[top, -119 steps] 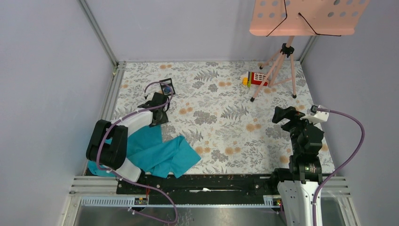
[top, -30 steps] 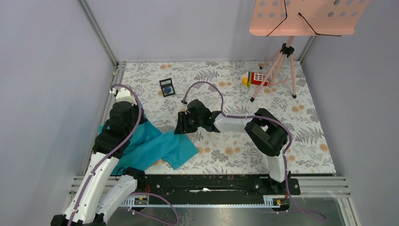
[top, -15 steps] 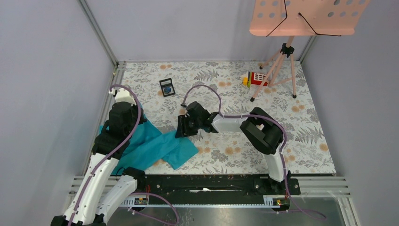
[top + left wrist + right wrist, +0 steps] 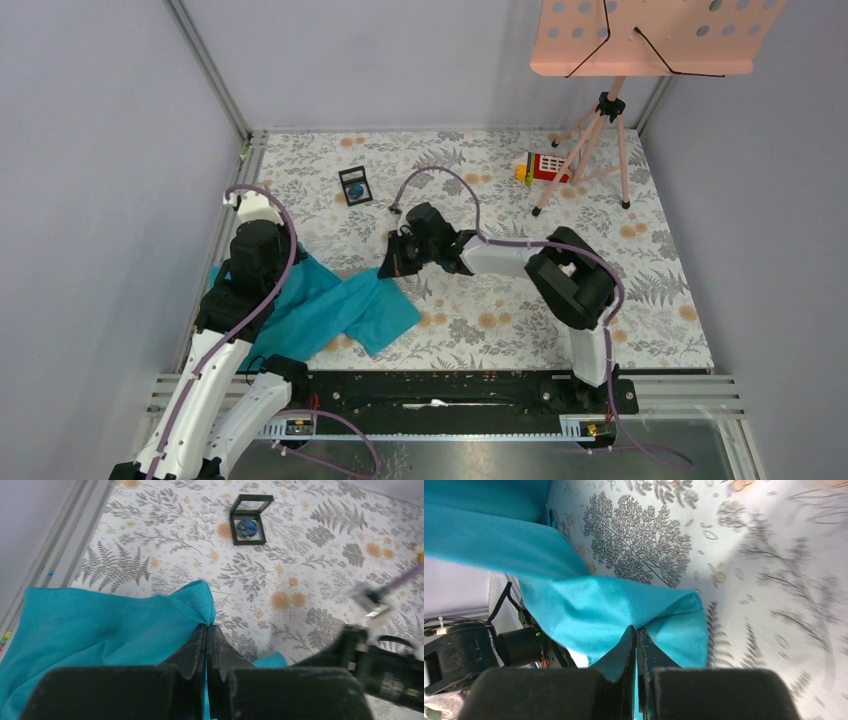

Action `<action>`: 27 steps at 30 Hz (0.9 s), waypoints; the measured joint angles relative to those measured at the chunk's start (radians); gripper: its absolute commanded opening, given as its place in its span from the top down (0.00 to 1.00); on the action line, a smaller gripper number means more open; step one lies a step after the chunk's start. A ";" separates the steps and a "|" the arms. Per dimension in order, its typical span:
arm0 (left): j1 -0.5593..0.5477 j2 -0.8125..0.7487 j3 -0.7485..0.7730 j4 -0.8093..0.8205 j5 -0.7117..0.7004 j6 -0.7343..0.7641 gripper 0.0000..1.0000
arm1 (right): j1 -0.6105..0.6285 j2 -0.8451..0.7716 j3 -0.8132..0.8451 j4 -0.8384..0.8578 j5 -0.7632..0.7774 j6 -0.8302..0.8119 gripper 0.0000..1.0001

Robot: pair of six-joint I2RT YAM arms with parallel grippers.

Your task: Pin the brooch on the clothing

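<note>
Since both arms are busy w/ cloth and nothing is near the brooch (image 4: 247, 527), imo this is the prep step, i.e. getting the teal tee (image 4: 320, 310) spread out, not pinning yet. Left gripper (image 4: 206, 627) is fully closed, pinching a folded corner on the tee's far edge. Right gripper (image 4: 635, 630) is also closed tight, nipping the tee's edge on the side away from the left arm. The tee itself is bunched and doubled over, so there's no flat spot to pin on atm. The brooch sits inside a little black square frame (image 4: 252, 499), past the tee's far edge and well apart from it. Next move prob needs the two pinches drawn apart gently so the fabric opens flat w/o slipping out. Then one gripper has to let go and reach beyond the tee for that brooch.
</note>
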 measured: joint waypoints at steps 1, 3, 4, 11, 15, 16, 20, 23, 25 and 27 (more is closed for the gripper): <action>0.001 -0.008 -0.006 0.000 -0.017 -0.003 1.00 | -0.013 -0.028 -0.014 -0.005 0.004 -0.011 1.00; 0.003 -0.016 -0.006 0.003 -0.048 -0.009 1.00 | -0.050 -0.117 -0.058 -0.029 0.016 -0.040 1.00; 0.005 -0.019 -0.004 0.003 -0.057 -0.012 1.00 | -0.075 -0.184 -0.080 -0.058 0.028 -0.061 1.00; 0.006 0.032 0.236 -0.076 -0.066 -0.048 1.00 | -0.166 -0.775 -0.029 -0.370 0.292 -0.306 1.00; 0.006 0.078 0.520 -0.094 -0.065 -0.055 1.00 | -0.159 -1.087 0.099 -0.452 0.439 -0.419 1.00; 0.006 0.077 0.566 -0.092 -0.065 -0.055 1.00 | -0.159 -1.113 0.109 -0.457 0.452 -0.428 1.00; 0.006 0.024 0.659 -0.087 -0.063 -0.057 1.00 | -0.159 -1.315 0.123 -0.488 0.546 -0.467 1.00; 0.006 -0.042 0.622 -0.091 -0.037 -0.080 1.00 | -0.159 -1.417 0.043 -0.504 0.615 -0.466 1.00; 0.006 -0.100 0.526 -0.086 -0.005 -0.111 1.00 | -0.159 -1.488 -0.075 -0.532 0.669 -0.445 1.00; 0.007 -0.156 0.398 -0.098 0.024 -0.150 1.00 | -0.159 -1.551 -0.214 -0.586 0.736 -0.394 1.00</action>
